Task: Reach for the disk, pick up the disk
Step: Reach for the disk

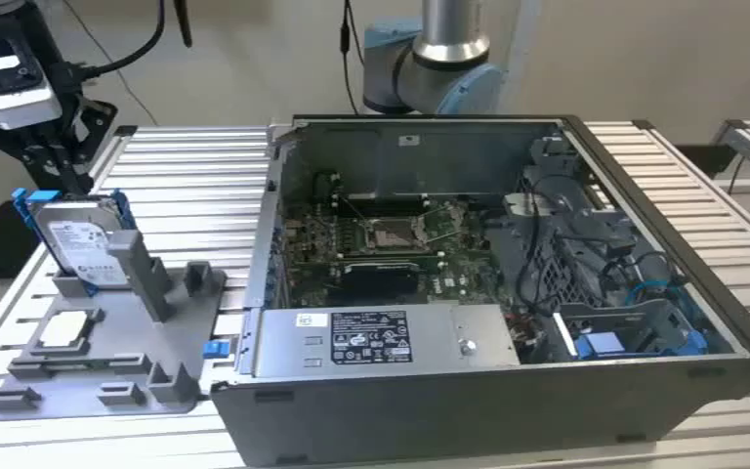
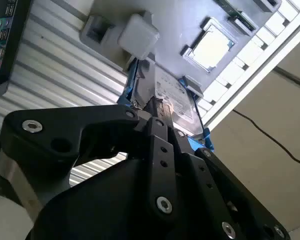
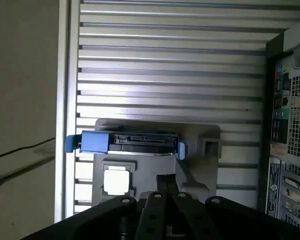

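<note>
The disk (image 1: 82,242): flat silver metal rect. w/ white label and blue plastic rails on both sides. It stands on edge in a slot of a grey matte plastic fixture (image 1: 114,366). The fixture sits by the tabletop (image 1: 180,161) edge on the exterior view's left, toward the near corner.

The black end effector (image 1: 70,179), w/ bolted linkage arms, hangs just above the disk's top edge. In the first wrist view its tip and the disk (image 3: 140,141) look apart, w/ grey fixture showing btw them. It's pressed together.

A small square silver chip (image 1: 67,328) lies flat on the same fixture, nearer the front edge.

Tabletop = shiny ribbed alu slats w/ long parallel grooves. Mid-tabletop sits an open dark-grey sheet-metal PC case (image 1: 479,415) w/ a green board (image 1: 389,230) inside. A long silver box w/ black-and-white sticker (image 1: 375,337) runs along its near wall. Blue clips & black cables sit toward the exterior view's right.

Behind the case is the arm's base joint (image 1: 434,68), grey-blue & polished metal. Room: pale beige wall.
</note>
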Robot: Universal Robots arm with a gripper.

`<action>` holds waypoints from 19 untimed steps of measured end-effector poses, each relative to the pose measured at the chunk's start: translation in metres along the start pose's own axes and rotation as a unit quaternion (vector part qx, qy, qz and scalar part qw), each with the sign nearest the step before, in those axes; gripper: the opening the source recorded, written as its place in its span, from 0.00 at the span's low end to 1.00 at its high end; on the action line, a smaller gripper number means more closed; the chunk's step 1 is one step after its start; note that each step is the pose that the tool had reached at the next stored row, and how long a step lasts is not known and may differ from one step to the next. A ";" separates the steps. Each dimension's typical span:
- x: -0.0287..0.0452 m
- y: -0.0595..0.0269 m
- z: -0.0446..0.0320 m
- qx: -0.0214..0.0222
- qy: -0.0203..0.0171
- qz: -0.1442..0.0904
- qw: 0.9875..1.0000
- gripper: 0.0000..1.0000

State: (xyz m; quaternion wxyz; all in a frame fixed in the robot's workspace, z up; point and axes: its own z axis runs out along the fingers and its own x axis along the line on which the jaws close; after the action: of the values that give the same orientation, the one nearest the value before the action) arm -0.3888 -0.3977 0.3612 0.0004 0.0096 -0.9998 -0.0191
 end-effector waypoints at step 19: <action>0.0067 0.0130 0.0010 0.000 0.000 0.000 1.000 0.00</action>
State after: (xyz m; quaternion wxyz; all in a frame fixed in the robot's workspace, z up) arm -0.3958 -0.3848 0.3607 0.0004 0.0095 -0.9998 -0.0191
